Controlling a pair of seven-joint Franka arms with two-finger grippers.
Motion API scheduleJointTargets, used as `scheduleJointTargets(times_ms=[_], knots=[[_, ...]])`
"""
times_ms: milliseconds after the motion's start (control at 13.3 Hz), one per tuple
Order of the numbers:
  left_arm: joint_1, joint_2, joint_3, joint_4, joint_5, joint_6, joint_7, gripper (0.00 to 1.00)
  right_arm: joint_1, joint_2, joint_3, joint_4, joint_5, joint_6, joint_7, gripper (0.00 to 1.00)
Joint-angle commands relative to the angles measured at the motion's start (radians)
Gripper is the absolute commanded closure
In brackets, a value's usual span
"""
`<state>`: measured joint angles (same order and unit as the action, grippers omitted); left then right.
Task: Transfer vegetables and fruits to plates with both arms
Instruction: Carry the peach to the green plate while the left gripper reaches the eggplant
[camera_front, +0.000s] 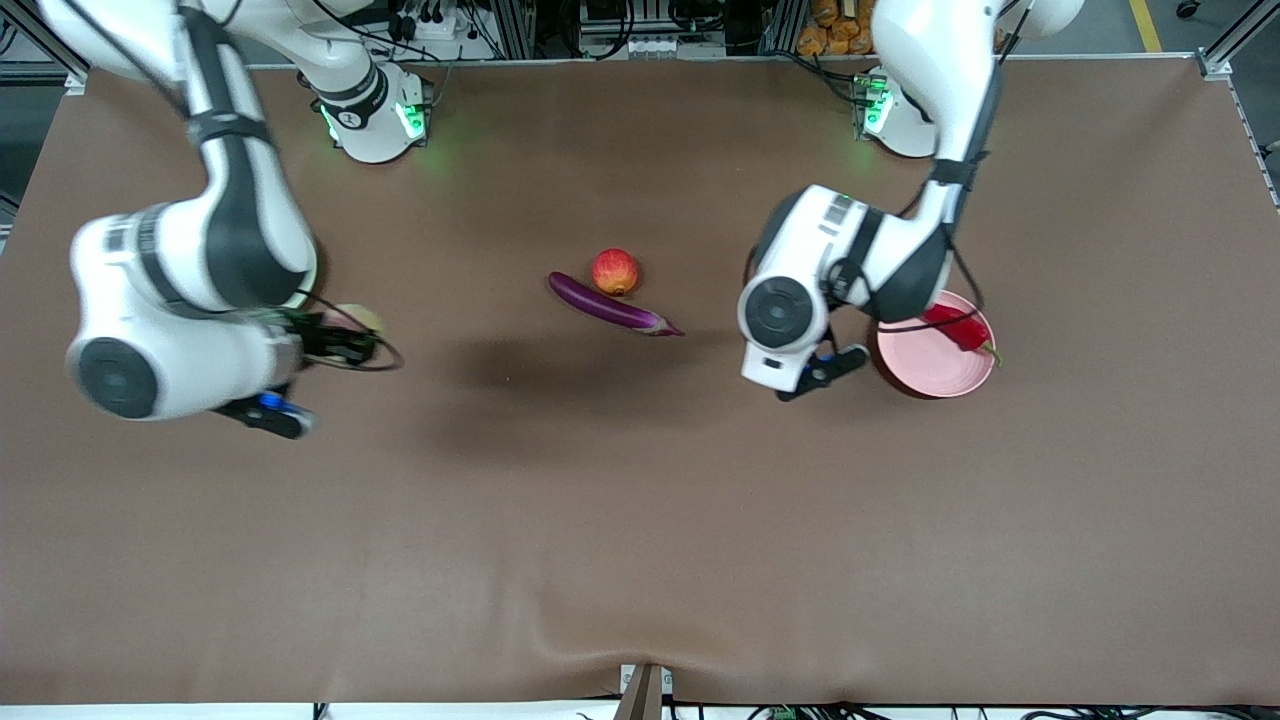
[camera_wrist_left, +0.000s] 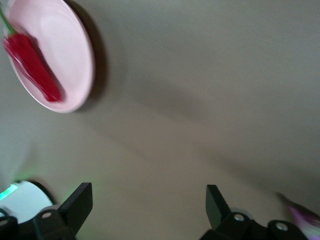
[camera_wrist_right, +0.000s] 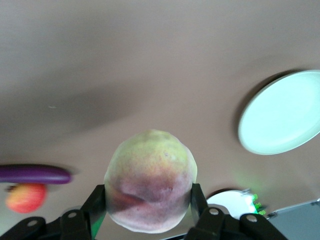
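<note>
My right gripper is shut on the peach, pale yellow-green with a pink blush, and holds it above the table at the right arm's end. The peach peeks out beside the right wrist. The pale green plate shows clearly only in the right wrist view. The red chili pepper lies in the pink plate. My left gripper hangs open and empty over bare table beside that plate. The purple eggplant and the apple lie together at mid-table, the apple farther from the front camera.
The brown table mat spreads wide toward the front camera. Both arm bases stand along the edge farthest from the front camera. The right arm's forearm covers most of the spot where the green plate lies.
</note>
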<state>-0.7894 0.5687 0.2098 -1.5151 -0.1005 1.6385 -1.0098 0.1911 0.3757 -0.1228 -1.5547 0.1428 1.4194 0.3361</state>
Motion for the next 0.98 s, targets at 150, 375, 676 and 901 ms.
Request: scheduleJointTargets(times_ms=[150,375,676,901], knots=[[-0.170,0.114,0.011,0.070,-0.105,0.175,-0.267,0.00,-0.114,-0.158,0.023,-0.231,-0.054,0.053,-0.175,1.00],[-0.217,0.123,0.011,0.069,-0.139,0.369,-0.562,0.00,-0.146,-0.211,0.023,-0.324,-0.071,0.097,-0.239,1.00],[-0.304,0.125,0.014,0.058,-0.127,0.477,-0.842,0.00,-0.167,-0.313,0.022,-0.529,-0.104,0.248,-0.265,1.00],[-0.304,0.148,0.011,0.043,-0.128,0.517,-0.996,0.00,-0.216,-0.369,0.022,-0.671,-0.108,0.341,-0.331,1.00]])
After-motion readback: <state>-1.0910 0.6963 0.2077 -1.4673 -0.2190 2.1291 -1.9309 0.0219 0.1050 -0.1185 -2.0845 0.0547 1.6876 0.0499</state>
